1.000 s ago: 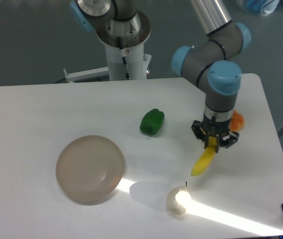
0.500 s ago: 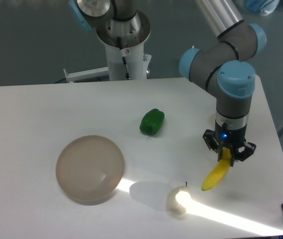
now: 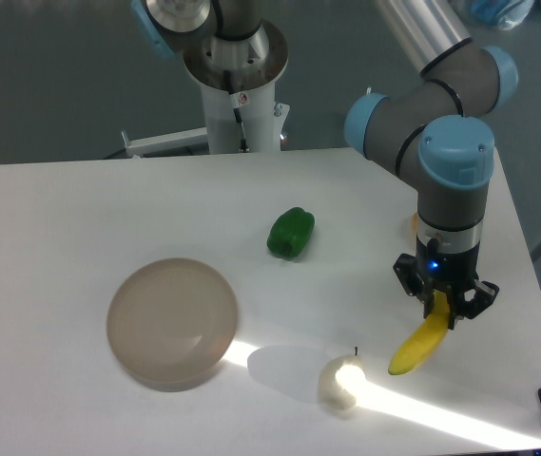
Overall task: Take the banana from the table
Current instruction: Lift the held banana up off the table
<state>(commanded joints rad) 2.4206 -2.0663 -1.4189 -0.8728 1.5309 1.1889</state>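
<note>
The banana [image 3: 417, 347] is bright yellow and curved, hanging slantwise at the right of the white table [image 3: 80, 209]. My gripper [image 3: 443, 302] points down and is shut on the banana's upper end. The lower end of the banana points down-left, towards a pale apple. That end hangs clear of the tabletop. The small orange fruit [image 3: 415, 225] is almost fully hidden behind my arm.
A green pepper [image 3: 291, 232] lies mid-table. A round beige upturned bowl [image 3: 172, 322] sits at the front left. A pale apple [image 3: 339, 380] sits in a bright streak of light just left of the banana's tip. The table's right edge is close to my gripper.
My gripper has moved right and towards the front with the banana in it. The orange fruit is now mostly hidden behind my arm.
</note>
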